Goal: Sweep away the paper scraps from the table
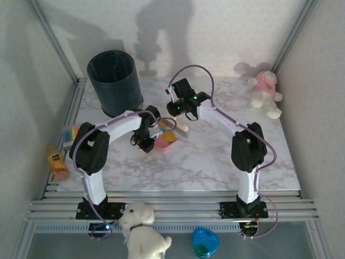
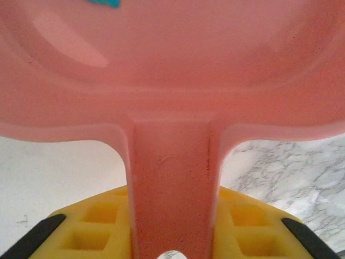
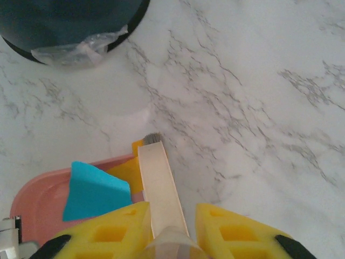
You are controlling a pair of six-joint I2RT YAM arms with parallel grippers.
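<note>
paper scraps [image 3: 94, 191]: one big teal piece and a few orange bits lie inside the pink dustpan [image 3: 38, 205], mid desk [image 3: 259, 108], near the dark bin [image 3: 70, 21]. one orange bit sits right at the pan lip, touching the brush [image 3: 156, 178] tip. stray bits elsewhere on the marble: too small to tell from the top view.

left claw [image 2: 172, 243] clenched on the dustpan handle, a yellow pad on either side. right claw [image 3: 170, 232] clenched on the cream brush handle, bristles down at the pan edge.

step, as i read it: tail end of sweeping, last bit going into the pan.

next, my guess: short stroke toward the pan to get that orange bit fully in, with the lip flat on the desk. then lift the pan level, carry it to the bin and tip it.

risk: light paper slides out if the pan tilts forward.
</note>
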